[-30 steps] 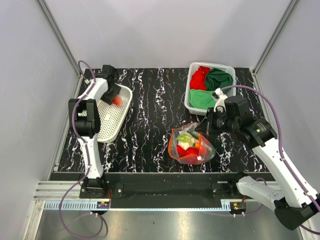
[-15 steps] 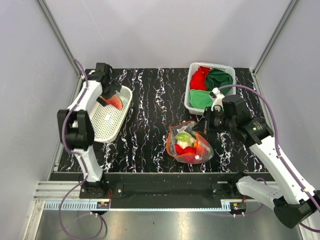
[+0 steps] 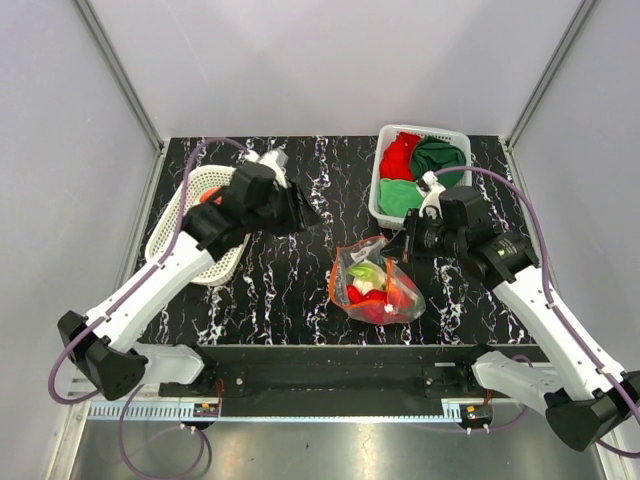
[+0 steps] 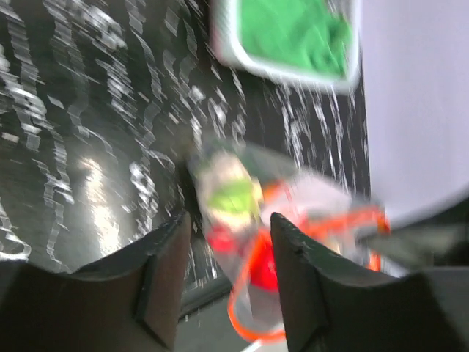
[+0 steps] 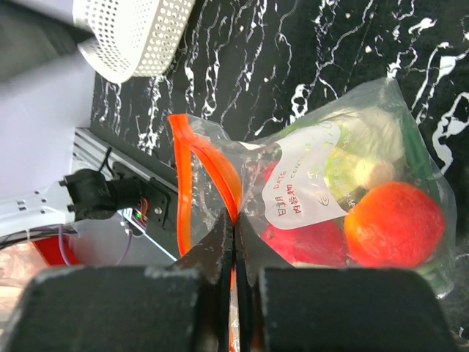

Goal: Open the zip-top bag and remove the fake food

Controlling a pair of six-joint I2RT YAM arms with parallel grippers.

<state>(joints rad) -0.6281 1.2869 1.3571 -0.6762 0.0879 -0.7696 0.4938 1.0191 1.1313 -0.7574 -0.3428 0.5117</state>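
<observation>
Zip-top bag (image 3: 378, 288) sits on the black marbled worktop (image 3: 290, 290), right of centre. Fake food (image 3: 372, 285) is inside it: a red round fruit (image 5: 394, 224), a pale green cabbage (image 5: 366, 147), more red beneath.

Right pincer (image 3: 402, 246) is clamped shut on the bag's lip. Its wrist view shows the orange zip strip (image 5: 182, 183) gaping in a loop, so the mouth looks at least partly unsealed.

Left pincer (image 3: 303, 214) hangs over mid-worktop, well apart from the bag. Its fingers (image 4: 157, 279) are parted with nothing between them. That view is smeared, with the bag straight ahead.

Step in hand, as I read it: bring the left in for a piece.
- Right should hold the lip up and steady to keep the mouth wide.
- Left should enter through the loop, not across the strip, and take the topmost piece, likeliest the cabbage.
- Risk: crinkly film pinched along with the toy, dragging the whole bag.
- Lift slowly. Drop-off is probably the white mesh basket (image 3: 205, 240) at left.
</observation>
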